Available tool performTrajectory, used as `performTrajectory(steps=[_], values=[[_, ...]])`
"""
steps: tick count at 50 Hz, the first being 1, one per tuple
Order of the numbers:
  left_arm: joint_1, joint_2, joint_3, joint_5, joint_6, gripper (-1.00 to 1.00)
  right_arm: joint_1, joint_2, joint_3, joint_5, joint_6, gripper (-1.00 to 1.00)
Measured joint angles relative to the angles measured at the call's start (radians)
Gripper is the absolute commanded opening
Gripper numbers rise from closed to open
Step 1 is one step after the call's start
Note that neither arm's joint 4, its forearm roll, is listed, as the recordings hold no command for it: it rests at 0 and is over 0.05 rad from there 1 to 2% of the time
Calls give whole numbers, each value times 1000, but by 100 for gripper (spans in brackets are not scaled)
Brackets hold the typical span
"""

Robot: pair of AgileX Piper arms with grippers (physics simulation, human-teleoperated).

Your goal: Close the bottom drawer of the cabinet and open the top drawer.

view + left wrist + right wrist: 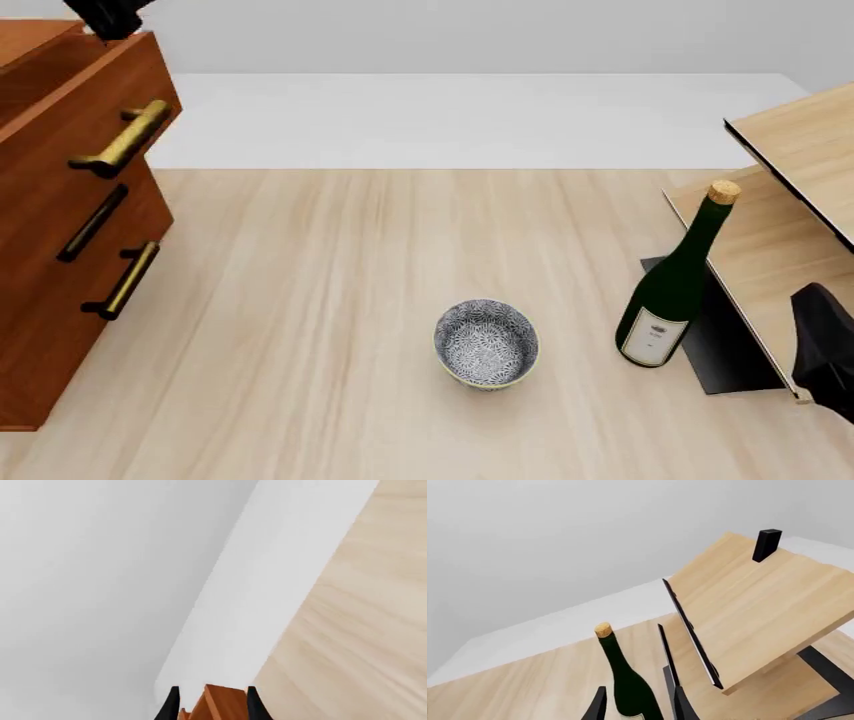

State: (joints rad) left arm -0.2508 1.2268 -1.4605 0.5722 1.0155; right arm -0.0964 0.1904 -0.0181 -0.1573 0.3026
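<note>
The cabinet stands at the table's left edge. Its top drawer, with a brass bar handle, stands pulled out further than the two below. The bottom drawer with its handle looks level with the middle drawer. My left gripper is above the top drawer's front edge. In the left wrist view it is open, with a reddish-brown wood corner between the fingers. My right gripper is at the right edge, open and empty.
A patterned bowl sits mid-table. A green wine bottle with a cork stands to its right, just ahead of my right gripper. A pale tilted shelf unit on a black stand fills the right side.
</note>
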Motion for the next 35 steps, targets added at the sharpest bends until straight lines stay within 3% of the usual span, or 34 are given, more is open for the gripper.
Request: performTrajectory(steps=[7,18,35], values=[[19,44,-145,137,-154,100,2,-5,-1,5,-2,100],[101,83,-260,275,-389,100,8,-17,-2,17,-7,100],[263,77,-277,357,-573,100,19,-38,-3,38,-14,100]])
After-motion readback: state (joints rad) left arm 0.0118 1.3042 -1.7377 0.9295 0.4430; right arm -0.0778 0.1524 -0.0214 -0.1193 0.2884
